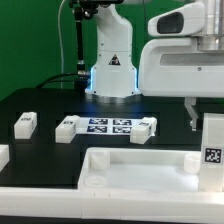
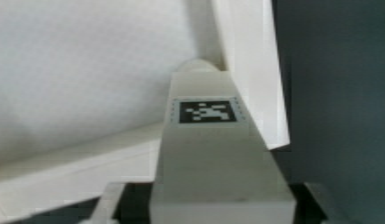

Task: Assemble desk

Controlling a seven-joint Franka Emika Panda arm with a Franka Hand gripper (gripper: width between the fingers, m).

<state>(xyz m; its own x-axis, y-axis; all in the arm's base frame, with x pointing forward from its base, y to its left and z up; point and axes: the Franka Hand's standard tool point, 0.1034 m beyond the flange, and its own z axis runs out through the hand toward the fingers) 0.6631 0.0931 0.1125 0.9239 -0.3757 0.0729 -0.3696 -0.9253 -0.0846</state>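
The desk panel (image 1: 140, 172) is a white rimmed rectangle lying at the front of the black table. In the wrist view its rim (image 2: 246, 35) and inner face (image 2: 82, 80) show. My gripper (image 1: 208, 118) is shut on a white square leg (image 1: 211, 152) with a black-and-white tag. It holds the leg upright over the panel's end on the exterior view's right. In the wrist view the leg (image 2: 215, 150) fills the gap between my dark fingers (image 2: 310, 203), and its far end points at the panel's rim. Whether the leg touches the panel is hidden.
The marker board (image 1: 110, 126) lies behind the panel at mid-table. Loose white legs lie at its ends (image 1: 67, 129) (image 1: 145, 128), another (image 1: 24, 124) lies further toward the exterior view's left, and one (image 1: 3, 155) sits at that edge. The robot base (image 1: 110, 65) stands behind.
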